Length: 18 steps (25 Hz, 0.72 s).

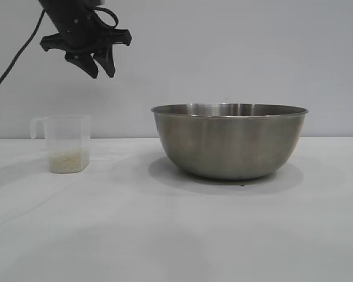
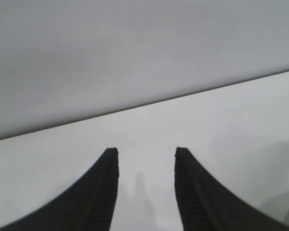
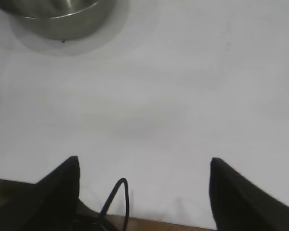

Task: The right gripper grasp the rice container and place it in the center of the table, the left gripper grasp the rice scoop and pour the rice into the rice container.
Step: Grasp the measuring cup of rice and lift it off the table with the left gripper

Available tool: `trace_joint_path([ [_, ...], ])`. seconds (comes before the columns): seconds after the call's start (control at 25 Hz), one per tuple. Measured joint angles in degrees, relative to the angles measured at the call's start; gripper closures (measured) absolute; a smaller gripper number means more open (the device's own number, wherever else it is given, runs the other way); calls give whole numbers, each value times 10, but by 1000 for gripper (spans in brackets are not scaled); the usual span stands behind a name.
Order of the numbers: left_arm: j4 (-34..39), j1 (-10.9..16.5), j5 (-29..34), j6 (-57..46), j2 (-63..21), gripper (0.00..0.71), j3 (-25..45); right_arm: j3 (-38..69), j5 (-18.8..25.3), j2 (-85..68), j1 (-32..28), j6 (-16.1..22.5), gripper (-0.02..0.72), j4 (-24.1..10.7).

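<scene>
Two black fingers of the right gripper (image 3: pixel 144 163) are being shown spread wide apart in its own wrist view, with nothing held between them; a thin black cable (image 3: pixel 116 197) is looping up beside one of them, and the arm itself is not being caught by the exterior view. Bare white table (image 1: pixel 176 235) is being seen below those fingers, and further out on it the rounded steel wall of the rice container (image 3: pixel 58 19) is being glimpsed, well apart from the gripper.

In the exterior view the near stretch of the table is lying plain. Farther back, the rice container (image 1: pixel 229 141) is sitting upright on the tabletop, slightly right of centre, its thin rim level and a soft shadow being cast beneath it. Well to its left, apart from it, the rice scoop (image 1: pixel 66 144) is standing upright on the table, its handle pointing left at the rim. A low layer of rice (image 1: pixel 67 161) is being held in its bottom.

Above the scoop, and well clear of it, the left gripper (image 1: pixel 99 61) is being held in the air at the upper left, fingers pointing down. In its wrist view the left gripper (image 2: pixel 147 156) is being shown narrowly parted and holding nothing, with only table and the pale grey wall (image 1: pixel 253 53) beyond.
</scene>
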Motion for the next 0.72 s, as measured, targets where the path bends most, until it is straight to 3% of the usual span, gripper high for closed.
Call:
trace_joint_path([
  [0.44,13,0,1,0,0,480,0,10,-9,-114,0,3,226,-12],
  [0.72,13,0,-5,11,-20,480,0,11,-9,-114,0,31,226,-26],
])
